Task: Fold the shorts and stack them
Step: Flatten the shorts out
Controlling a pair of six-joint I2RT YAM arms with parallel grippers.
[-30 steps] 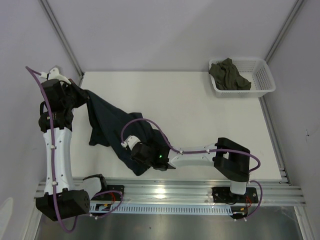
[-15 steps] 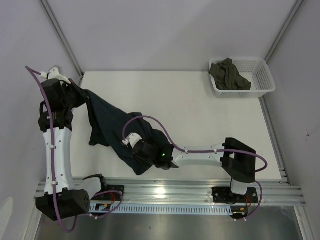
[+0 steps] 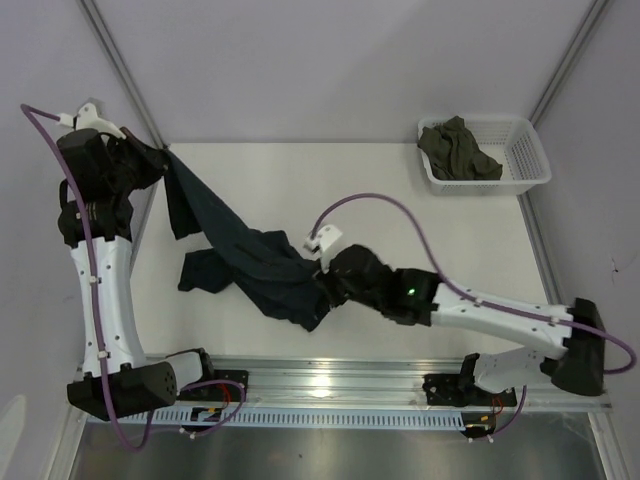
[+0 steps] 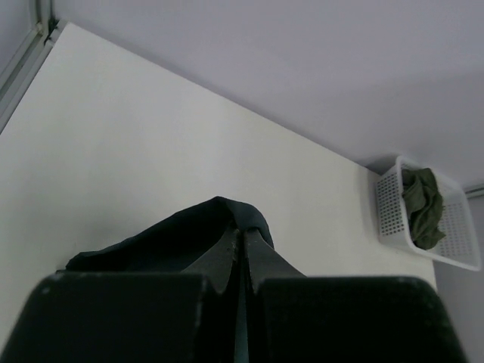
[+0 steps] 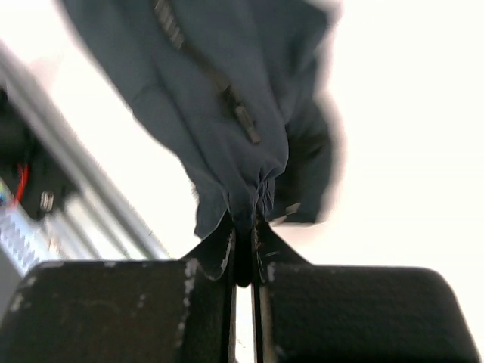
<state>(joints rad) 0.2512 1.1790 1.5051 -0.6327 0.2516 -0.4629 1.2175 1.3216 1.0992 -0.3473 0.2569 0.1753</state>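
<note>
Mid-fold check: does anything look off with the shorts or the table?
Yes: the shorts are twisted and bunched, strung between the left claw at the far-left corner of the table and the right claw near the front, not lying flat. Nothing spilled or damaged.

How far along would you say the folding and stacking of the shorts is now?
Done: nothing; no fold shows. In hand: the left claw and right claw are each shut on the shorts, which stretch bunched between them. To do: spreading flat, folding and stacking. An olive garment lies in the basket.
</note>
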